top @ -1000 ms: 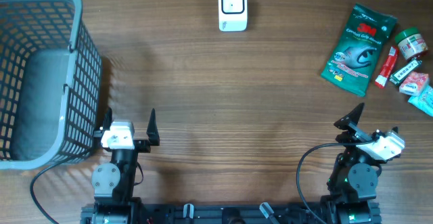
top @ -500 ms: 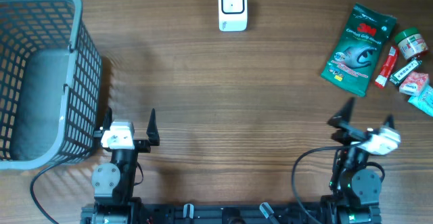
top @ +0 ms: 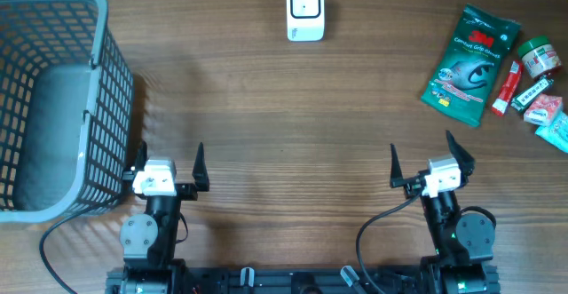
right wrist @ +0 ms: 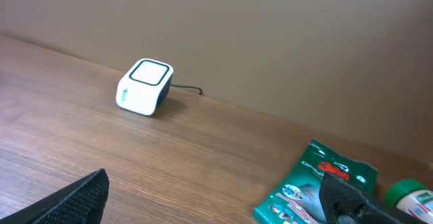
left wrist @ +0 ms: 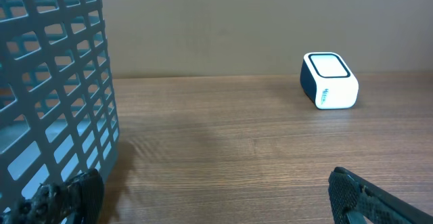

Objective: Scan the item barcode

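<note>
While both arms sit at the near edge of the table, we see the left gripper spread to its widest, jaws bare and holding nothing. Its outer finger stands right against the wall of the basket; we cannot tell whether the two touch. The right gripper is just as wide and just as unladen, poised over the wood and well apart from the goods. From its wrist camera we look between two dark fingertips toward the scanner and the goods to its right.

The grey mesh basket takes up the table's left side, upright, and through its open top we make out only its own grey floor. The white scanner stands at the far edge near the middle, window facing up, a dark cable trailing from its back.

The items for scanning lie loose at the far right. A green packet lies flat, nearest the centre. Just beside it are a green-capped jar and a red tube, then a small white pack, a pink packet and a teal packet cut off by the frame's edge. All rest on the wood, well apart from scanner and basket.
</note>
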`<action>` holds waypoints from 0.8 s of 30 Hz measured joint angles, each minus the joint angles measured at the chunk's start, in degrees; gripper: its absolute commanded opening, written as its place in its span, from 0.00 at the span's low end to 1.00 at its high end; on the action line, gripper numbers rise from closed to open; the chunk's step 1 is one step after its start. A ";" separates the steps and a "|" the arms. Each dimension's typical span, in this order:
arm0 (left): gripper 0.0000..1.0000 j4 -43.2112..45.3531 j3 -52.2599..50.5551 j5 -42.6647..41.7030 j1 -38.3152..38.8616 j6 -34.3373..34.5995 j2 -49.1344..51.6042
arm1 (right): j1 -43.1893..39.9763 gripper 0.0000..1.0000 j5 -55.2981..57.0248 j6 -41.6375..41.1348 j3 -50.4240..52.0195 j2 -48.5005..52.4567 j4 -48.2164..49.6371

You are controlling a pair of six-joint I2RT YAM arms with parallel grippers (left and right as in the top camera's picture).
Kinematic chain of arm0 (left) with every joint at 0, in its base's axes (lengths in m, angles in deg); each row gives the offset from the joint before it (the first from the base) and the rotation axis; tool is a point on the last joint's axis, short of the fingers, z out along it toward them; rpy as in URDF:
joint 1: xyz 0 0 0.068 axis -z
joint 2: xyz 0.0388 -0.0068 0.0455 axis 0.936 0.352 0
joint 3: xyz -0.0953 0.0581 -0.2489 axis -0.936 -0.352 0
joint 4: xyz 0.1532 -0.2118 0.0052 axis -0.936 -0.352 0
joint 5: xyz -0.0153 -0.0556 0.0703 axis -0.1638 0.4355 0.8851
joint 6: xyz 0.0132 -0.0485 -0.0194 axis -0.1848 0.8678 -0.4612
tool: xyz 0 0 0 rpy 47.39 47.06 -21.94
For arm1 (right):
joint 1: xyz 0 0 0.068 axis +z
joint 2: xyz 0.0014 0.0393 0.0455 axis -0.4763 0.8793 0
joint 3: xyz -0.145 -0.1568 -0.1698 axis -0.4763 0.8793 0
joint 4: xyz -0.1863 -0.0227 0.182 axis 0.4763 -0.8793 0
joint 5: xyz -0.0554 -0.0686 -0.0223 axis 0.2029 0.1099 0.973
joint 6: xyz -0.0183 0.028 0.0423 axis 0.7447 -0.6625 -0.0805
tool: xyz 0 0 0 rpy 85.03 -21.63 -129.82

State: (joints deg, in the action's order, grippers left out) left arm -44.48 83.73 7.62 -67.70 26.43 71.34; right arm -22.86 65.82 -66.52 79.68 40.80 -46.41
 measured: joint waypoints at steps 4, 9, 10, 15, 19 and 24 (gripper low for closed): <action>1.00 0.00 -0.02 0.02 0.00 0.00 0.00 | 0.00 1.00 0.66 0.13 0.00 0.00 -0.04; 1.00 0.00 0.00 0.00 0.00 0.00 0.00 | 0.00 1.00 1.97 0.07 0.00 0.02 -0.02; 1.00 0.00 0.00 0.02 0.00 0.00 0.00 | 0.00 1.00 2.40 -0.70 0.02 0.02 -0.02; 1.00 0.00 0.00 0.02 0.00 0.00 0.00 | 0.00 0.99 6.01 -9.57 0.00 0.02 0.11; 1.00 0.00 0.00 0.02 0.00 0.00 0.00 | 0.00 1.00 7.06 -12.50 0.00 0.02 0.20; 1.00 0.00 -0.02 0.00 0.00 0.00 0.00 | 0.00 1.00 7.28 -13.22 0.00 0.13 0.22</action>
State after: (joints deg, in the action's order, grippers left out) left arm -44.48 83.71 7.62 -67.70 26.43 71.34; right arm -22.86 73.10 -79.74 79.68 40.93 -46.19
